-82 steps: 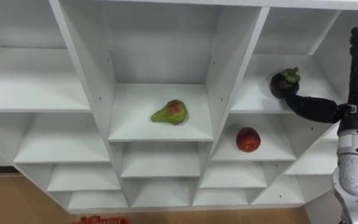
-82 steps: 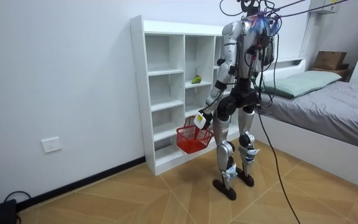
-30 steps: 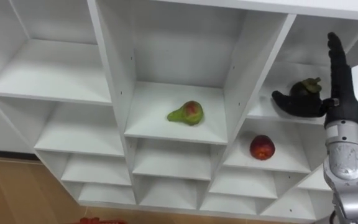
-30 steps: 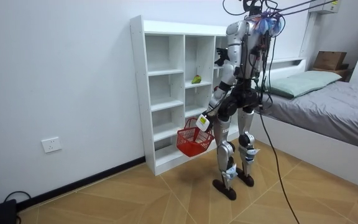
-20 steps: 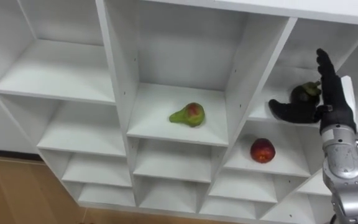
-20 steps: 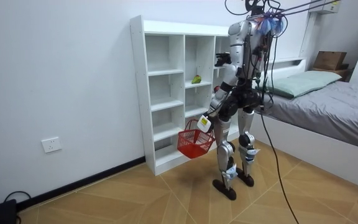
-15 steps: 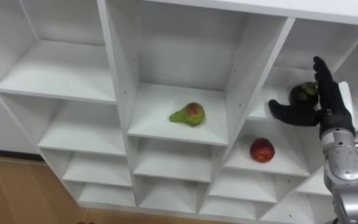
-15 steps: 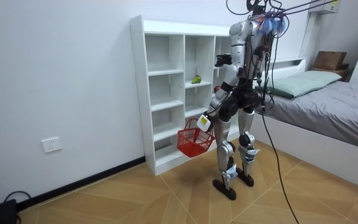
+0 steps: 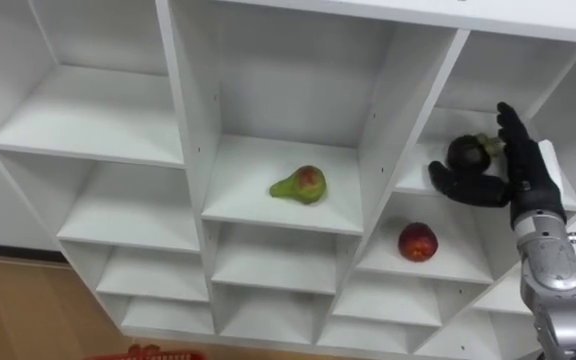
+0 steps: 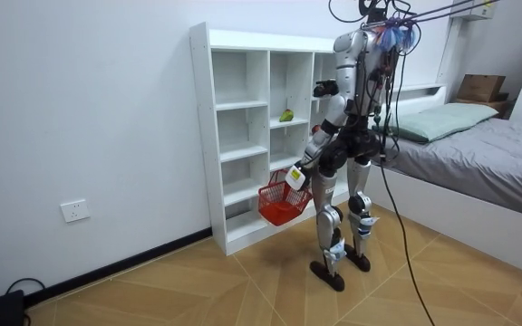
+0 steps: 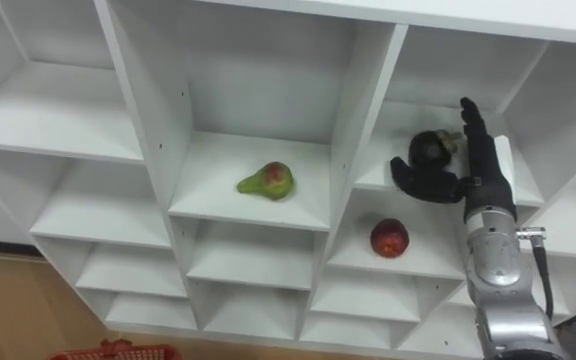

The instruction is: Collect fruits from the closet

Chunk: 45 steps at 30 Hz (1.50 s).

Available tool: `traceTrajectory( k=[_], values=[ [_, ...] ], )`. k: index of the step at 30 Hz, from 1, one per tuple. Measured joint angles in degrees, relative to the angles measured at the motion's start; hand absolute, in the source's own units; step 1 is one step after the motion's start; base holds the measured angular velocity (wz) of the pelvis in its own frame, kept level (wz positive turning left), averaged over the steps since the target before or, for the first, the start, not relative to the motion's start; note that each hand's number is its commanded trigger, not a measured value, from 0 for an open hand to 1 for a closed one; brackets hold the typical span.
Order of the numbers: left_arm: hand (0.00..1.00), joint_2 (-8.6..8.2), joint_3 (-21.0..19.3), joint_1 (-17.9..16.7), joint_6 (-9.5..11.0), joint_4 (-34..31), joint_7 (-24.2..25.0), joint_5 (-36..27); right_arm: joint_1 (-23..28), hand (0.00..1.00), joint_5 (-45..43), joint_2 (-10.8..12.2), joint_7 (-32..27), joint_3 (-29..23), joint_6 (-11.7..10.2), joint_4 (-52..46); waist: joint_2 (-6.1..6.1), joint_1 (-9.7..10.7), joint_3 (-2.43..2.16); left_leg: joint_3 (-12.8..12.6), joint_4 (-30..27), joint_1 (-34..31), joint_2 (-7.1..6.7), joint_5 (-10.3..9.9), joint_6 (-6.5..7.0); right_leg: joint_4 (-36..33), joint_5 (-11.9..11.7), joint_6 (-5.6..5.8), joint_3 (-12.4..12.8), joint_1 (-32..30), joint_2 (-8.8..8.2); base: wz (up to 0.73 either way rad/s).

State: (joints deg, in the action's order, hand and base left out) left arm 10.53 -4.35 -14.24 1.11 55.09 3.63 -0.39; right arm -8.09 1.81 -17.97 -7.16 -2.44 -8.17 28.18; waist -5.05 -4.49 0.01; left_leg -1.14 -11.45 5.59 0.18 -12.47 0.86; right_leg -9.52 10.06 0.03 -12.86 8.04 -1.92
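Robot reached for 1 of 3 fruits in a white cubby closet (image 9: 183, 130).
Its right hand (image 9: 521, 170), fingers straight and unclosed, cupped the dark purple mangosteen (image 9: 465, 153) in the closet's right column; a green-red pear (image 9: 301, 184) and round red fruit (image 9: 417, 241) lay uncollected there, while the left hand (image 10: 295, 177) gripped a red basket (image 10: 279, 204).

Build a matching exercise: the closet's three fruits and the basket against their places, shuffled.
1. green-and-red pear
2. round red fruit
3. dark round fruit
4. red plastic basket

A. hanging from the left hand
B. right column, beside the right hand
C. middle column shelf
D. right column, next shelf down

Pairs: 1-C, 2-D, 3-B, 4-A
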Motion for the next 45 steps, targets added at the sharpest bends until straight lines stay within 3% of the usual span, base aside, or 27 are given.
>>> traceTrajectory(
  k=[5, 6, 7, 14, 28, 38, 45],
  values=[
    [1.0, 0.03, 0.04, -0.39, -1.3, -0.01, -0.87, 0.06, -0.79, 0.0, 0.4, -0.01, 1.46, -0.06, 0.22, 1.25, -0.18, 0.31, -0.23, 0.03, -0.1, 0.01, 0.0, 0.0, 0.0, -0.08, 0.0, -0.01, 0.02, 0.16, 0.01, 0.0],
    [1.0, 0.03, 0.04, -0.56, -1.52, -0.01, -0.98, 0.06, -1.23, 0.68, 0.39, -0.01, 1.96, -0.05, 0.18, 1.87, -0.17, 0.53, -0.23, 0.05, -0.16, 0.02, 0.01, 0.0, 0.0, -0.11, -0.01, -0.01, 0.01, 0.2, 0.02, 0.0],
    [1.0, 0.03, 0.04, -0.65, -1.63, -0.01, -1.02, 0.06, -1.56, 1.0, 0.39, -0.01, 2.25, -0.05, 0.2, 2.17, -0.16, 0.71, -0.24, 0.08, -0.19, 0.02, 0.0, 0.0, 0.0, -0.12, -0.01, -0.01, 0.01, 0.22, 0.02, 0.0],
    [1.0, 0.03, 0.11, -0.77, -3.48, 0.0, -2.43, 0.09, -3.31, 1.0, -0.45, -0.41, 2.86, -1.46, 0.25, 4.57, 0.07, 1.2, -0.36, 0.12, -0.27, 0.01, 0.01, 0.0, -0.01, -0.18, -0.02, -0.02, -0.05, 0.25, 0.02, 0.0],
    [1.0, 0.01, 0.14, -0.68, -4.52, 0.0, -3.43, 0.07, -4.43, 1.0, -0.36, -0.66, 2.69, -4.49, 0.94, 4.86, -0.05, 1.26, -0.3, 0.06, 0.04, 0.09, 0.09, -0.02, -0.04, -0.06, -0.01, -0.02, 0.0, 0.16, 0.12, 0.0],
    [1.0, 0.05, 0.12, -0.25, -4.66, -0.02, -3.6, 0.06, -3.87, 1.0, -0.61, -0.44, 2.84, -3.94, 3.33, 2.93, -0.8, 1.15, -0.18, 0.3, 0.13, -0.07, 0.06, -0.05, -0.05, -0.03, -0.01, -0.02, -0.27, 0.05, 0.09, 0.0],
    [1.0, 0.05, 0.23, 0.54, -4.19, -1.51, -2.98, 0.01, -0.66, 1.0, -5.22, -0.36, 2.97, -2.28, 3.26, -2.8, -0.46, 1.13, -0.3, -0.07, 0.14, 0.04, 0.09, -0.05, -0.05, -0.05, -0.01, -0.02, -0.04, -0.02, 0.11, 0.0]
  ],
)
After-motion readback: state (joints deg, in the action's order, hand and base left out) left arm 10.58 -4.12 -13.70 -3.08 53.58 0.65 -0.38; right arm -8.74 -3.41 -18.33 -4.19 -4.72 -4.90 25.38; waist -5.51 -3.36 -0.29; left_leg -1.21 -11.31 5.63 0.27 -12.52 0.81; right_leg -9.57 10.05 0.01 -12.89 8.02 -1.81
